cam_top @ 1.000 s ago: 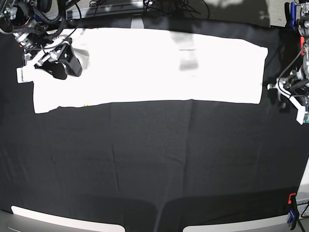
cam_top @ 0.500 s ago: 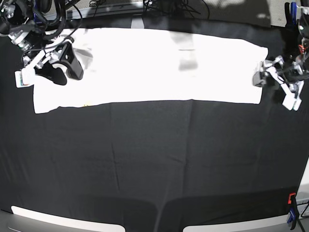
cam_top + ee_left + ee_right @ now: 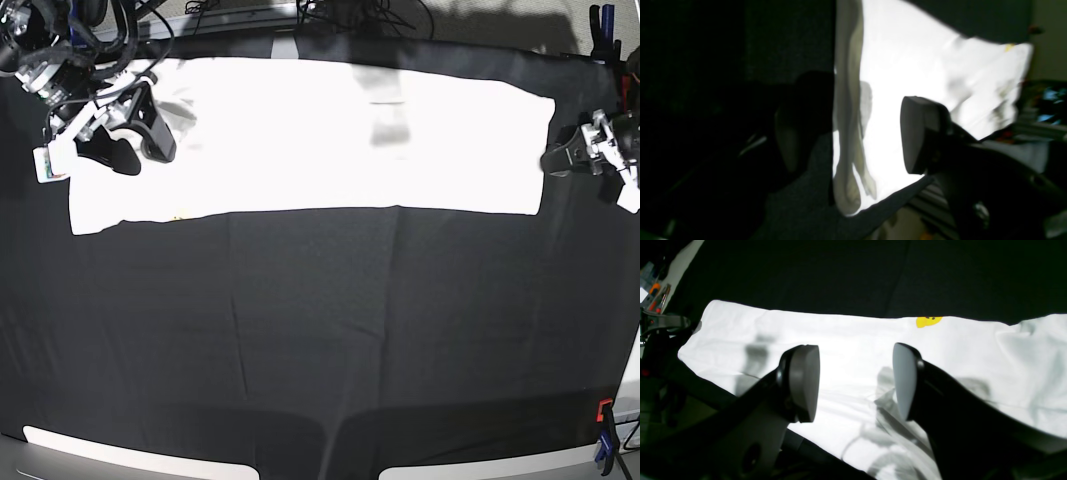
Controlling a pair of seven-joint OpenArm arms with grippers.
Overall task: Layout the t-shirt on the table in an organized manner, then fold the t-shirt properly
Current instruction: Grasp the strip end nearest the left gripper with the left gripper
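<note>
Both grippers are released and hold nothing. On the far left of the base view, the right gripper (image 3: pixel 100 135) hovers with jaws spread over the t-shirt (image 3: pixel 310 135), above one end. Opposite, the left gripper (image 3: pixel 585 160) sits just beside the shirt's right edge, jaws parted around that doubled hem — probably lined up to pinch it. The shirt lies as a long white band across the far part of the table (image 3: pixel 320 330), a yellow print (image 3: pixel 928 321) peeking at its near edge — seemingly ready for another fold.
</note>
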